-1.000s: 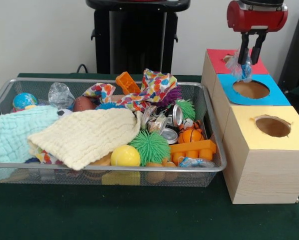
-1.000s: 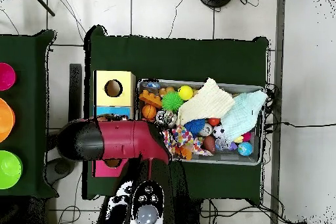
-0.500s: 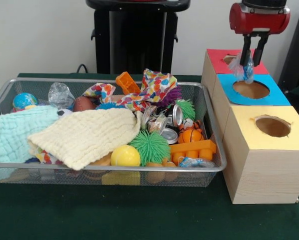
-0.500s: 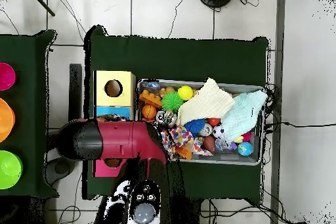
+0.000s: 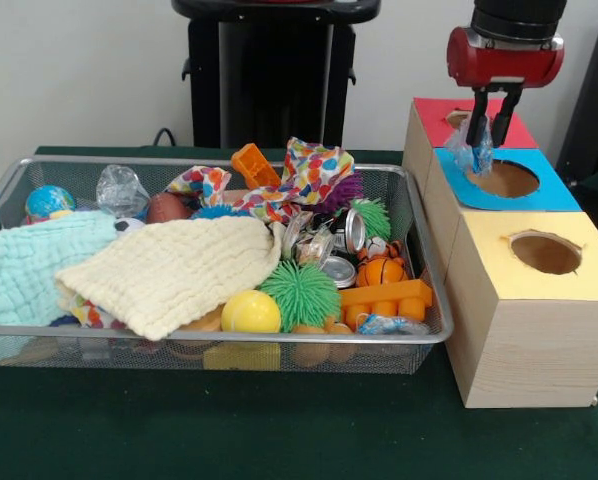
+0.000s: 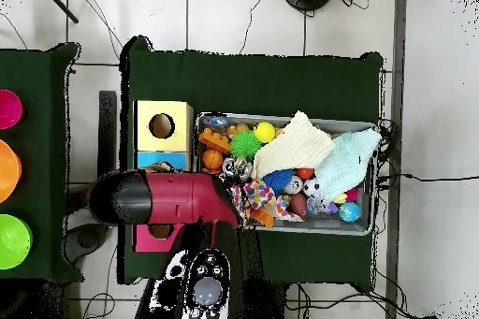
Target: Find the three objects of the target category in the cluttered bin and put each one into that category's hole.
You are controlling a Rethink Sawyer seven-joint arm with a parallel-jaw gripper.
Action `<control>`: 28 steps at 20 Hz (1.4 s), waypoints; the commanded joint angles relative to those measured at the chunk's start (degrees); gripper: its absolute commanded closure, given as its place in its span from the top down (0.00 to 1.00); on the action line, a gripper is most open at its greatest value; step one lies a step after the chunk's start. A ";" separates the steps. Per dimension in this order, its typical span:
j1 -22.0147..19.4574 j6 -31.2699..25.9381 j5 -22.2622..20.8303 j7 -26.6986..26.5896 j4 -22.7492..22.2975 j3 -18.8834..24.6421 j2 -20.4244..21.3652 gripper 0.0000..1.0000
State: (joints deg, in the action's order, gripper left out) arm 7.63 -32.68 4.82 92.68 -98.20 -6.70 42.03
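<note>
Nearest the front camera, the yellow-faced box (image 5: 539,300) stands at the table's front corner, and beside it the wire-mesh bin (image 5: 219,338) holds its clutter. At the bin's front rim, next to an orange block (image 5: 384,298), lies one wad of plastic film (image 5: 384,324), small, crinkled and clear with blue print. A cream cloth (image 5: 174,270) and a pale blue cloth (image 5: 29,265) cover the bin's middle and one end, with a spiky green ball (image 5: 299,293) and shiny tins (image 5: 339,250) near the block. At the far rim, beside a globe ball (image 5: 49,201), sits a second clear wad (image 5: 121,188), wrinkled and glossy. Beyond the yellow box is the blue-faced box with its round hole (image 5: 502,178). Over that hole's edge hangs the gripper (image 5: 489,128), its jaws clamped on a third wad (image 5: 474,152), transparent with a blue streak, dangling just above the blue face. The red-faced box (image 5: 444,120) stands farthest back.
</note>
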 commanded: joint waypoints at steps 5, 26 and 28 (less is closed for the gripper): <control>1.72 4.97 3.20 16.90 -4.95 0.15 -3.51 0.00; 3.65 5.75 7.85 14.42 -2.27 -1.18 -7.63 0.00; 3.61 5.85 8.46 14.78 -2.59 -1.55 -7.58 1.00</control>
State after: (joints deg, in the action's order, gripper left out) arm 12.98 -27.57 11.32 93.12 -98.07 -9.44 38.41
